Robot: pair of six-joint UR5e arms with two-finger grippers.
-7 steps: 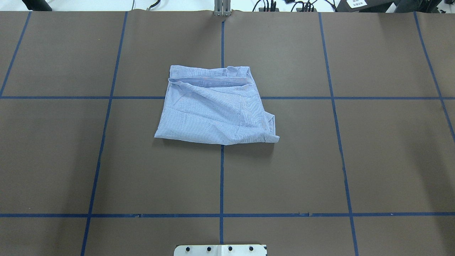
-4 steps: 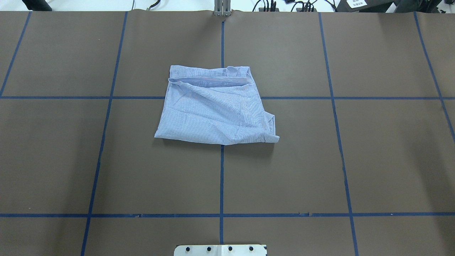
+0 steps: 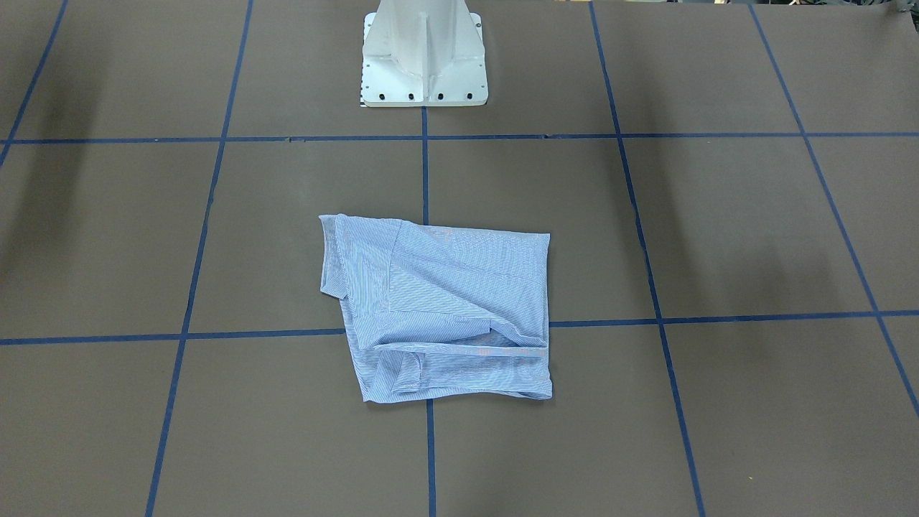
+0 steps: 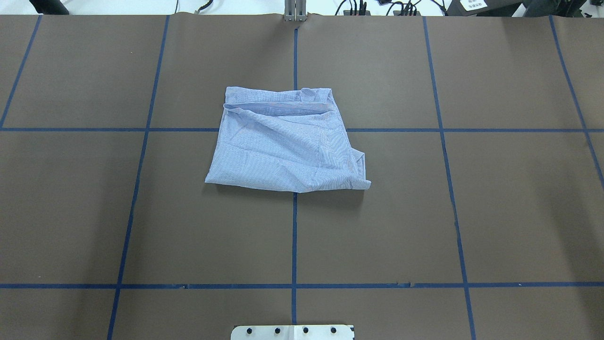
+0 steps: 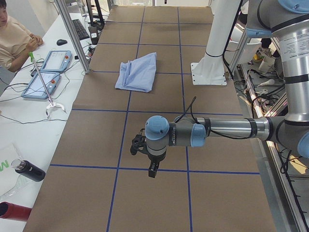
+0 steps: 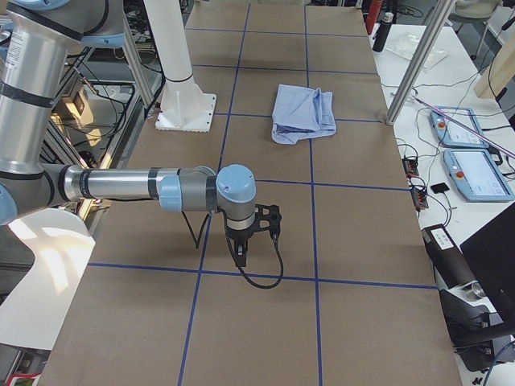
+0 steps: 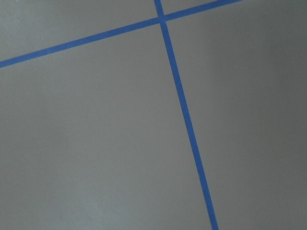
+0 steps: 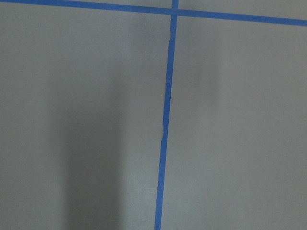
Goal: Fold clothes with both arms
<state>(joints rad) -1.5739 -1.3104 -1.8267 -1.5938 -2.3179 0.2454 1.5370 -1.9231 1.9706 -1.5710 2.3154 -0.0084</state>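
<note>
The finely striped shirt (image 4: 283, 151) forms a rumpled square. Cannot tell whether left gripper (image 5: 151, 173) or right gripper (image 6: 240, 257) is spread.

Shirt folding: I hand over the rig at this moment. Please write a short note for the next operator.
Left gripper: over bare table, far from the shirt. Whether it is open or shut cannot be told.
Right gripper: the same, toward the opposite end.
The shirt lies in a folded bundle near the table's middle; neither gripper touches it.
Done: the folding, it seems, though the edges are uneven.
Left: perhaps straighten one corner that sticks out; otherwise nothing visible.
</note>
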